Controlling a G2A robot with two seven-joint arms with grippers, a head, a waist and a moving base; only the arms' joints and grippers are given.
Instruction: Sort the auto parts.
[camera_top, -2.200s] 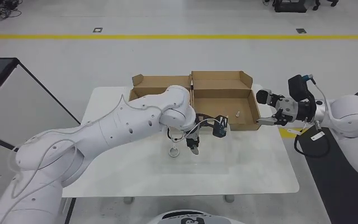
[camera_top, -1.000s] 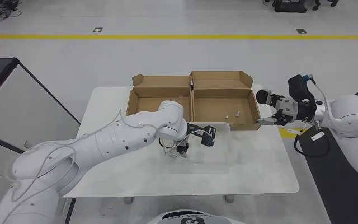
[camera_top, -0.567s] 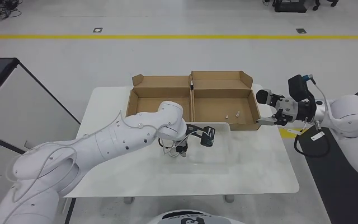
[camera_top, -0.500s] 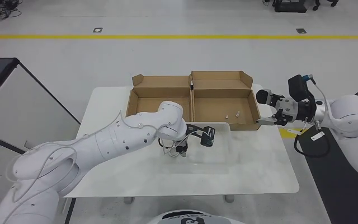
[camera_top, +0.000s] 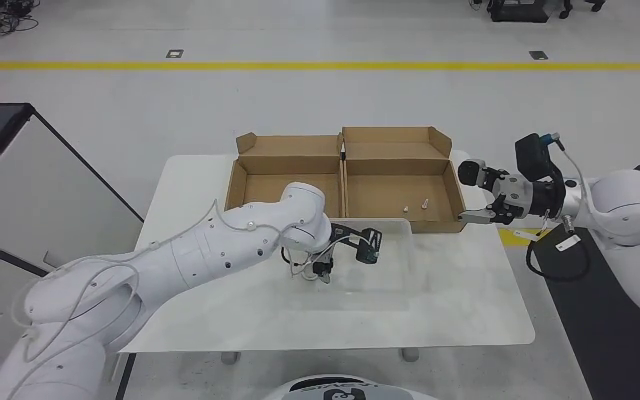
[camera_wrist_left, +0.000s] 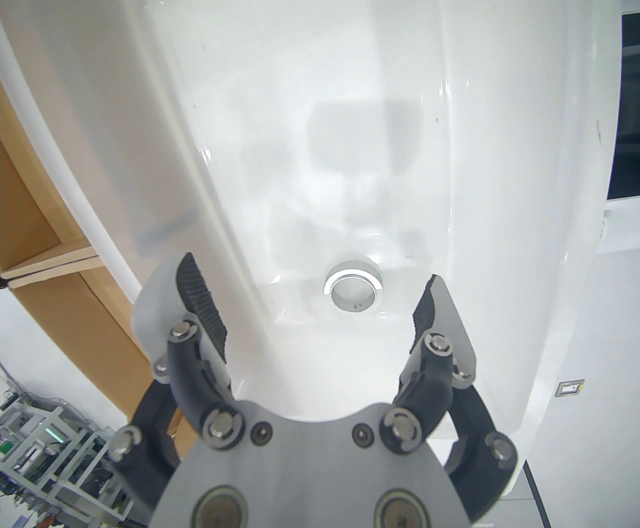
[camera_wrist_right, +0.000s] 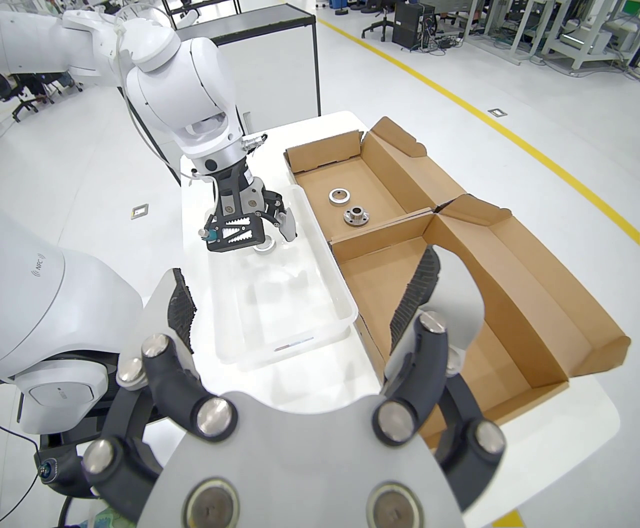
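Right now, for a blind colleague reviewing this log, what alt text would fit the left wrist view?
The left gripper hangs open just above a round silver metal part lying on the floor of a translucent white plastic tray. A cardboard box stands alongside the tray.

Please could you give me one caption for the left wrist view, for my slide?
Open left gripper poised over a round metal part lying in the clear tray, cardboard box alongside.
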